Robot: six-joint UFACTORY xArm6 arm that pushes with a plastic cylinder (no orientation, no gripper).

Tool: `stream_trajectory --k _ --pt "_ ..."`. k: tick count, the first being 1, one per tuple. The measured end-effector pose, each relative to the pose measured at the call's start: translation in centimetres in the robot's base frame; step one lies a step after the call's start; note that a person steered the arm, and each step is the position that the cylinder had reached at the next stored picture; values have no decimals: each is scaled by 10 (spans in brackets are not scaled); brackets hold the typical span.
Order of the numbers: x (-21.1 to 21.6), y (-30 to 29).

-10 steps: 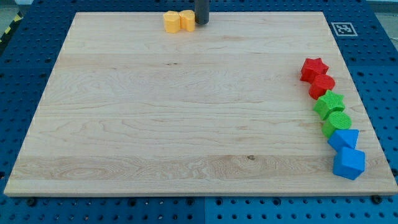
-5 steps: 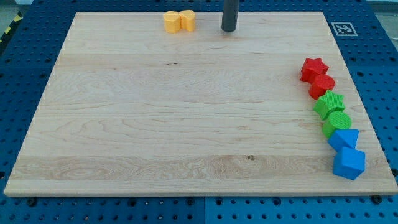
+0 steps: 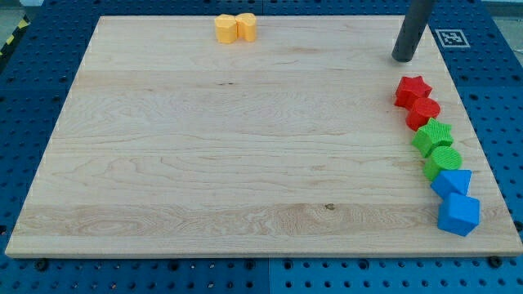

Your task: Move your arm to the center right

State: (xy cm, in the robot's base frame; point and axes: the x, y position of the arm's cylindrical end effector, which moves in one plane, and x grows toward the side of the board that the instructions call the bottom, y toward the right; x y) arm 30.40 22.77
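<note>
My tip (image 3: 403,59) stood on the wooden board (image 3: 204,163) at its far right, just beyond the red star block (image 3: 413,88) and apart from it. The rod carried no jaws, so there was nothing to spread or press together. Down the right edge ran a touching column: the red star, a red round block (image 3: 424,111), a green star block (image 3: 433,134), a green round block (image 3: 442,161), a blue block (image 3: 452,181) and a blue cube (image 3: 458,214) nearest. Two yellow blocks (image 3: 235,27) sat side by side at the far edge, well to the left of my tip. A printed marker (image 3: 449,37) lay at the far right corner.
</note>
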Motion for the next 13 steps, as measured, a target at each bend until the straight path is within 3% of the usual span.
stream_trajectory --k 6,13 --pt "45 117" --pt "53 117"
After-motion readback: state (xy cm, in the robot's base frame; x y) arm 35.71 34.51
